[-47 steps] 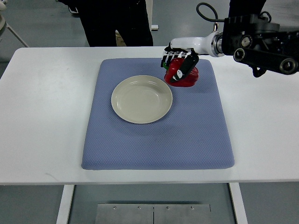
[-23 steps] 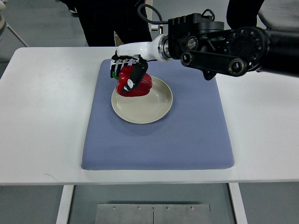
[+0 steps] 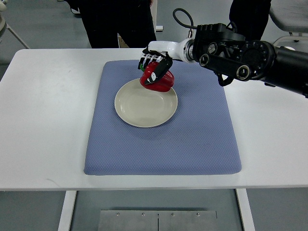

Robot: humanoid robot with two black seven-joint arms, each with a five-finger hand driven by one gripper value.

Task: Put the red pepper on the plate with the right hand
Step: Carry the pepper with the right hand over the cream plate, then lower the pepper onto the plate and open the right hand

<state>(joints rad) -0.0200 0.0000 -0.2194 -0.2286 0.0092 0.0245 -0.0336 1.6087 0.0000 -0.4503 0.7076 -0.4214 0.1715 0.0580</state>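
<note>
A red pepper (image 3: 161,82) hangs over the far right rim of the cream plate (image 3: 139,108), which lies on a blue mat (image 3: 192,134). My right hand (image 3: 154,65) is shut on the pepper from above, its black and white fingers wrapped over the top and front. The right arm (image 3: 236,53) reaches in from the right edge across the back of the table. The pepper's green stem shows at its left, beside the fingers. No left arm shows.
The white table (image 3: 43,115) carries the mat. A person in dark clothes (image 3: 118,21) stands behind the table's far edge, with a second figure (image 3: 248,14) at the back right. Grey floor shows beyond.
The right hand carried the pepper left from the mat's back right to over the plate's left side, then swung back right; it now holds it over the plate's far right rim.
</note>
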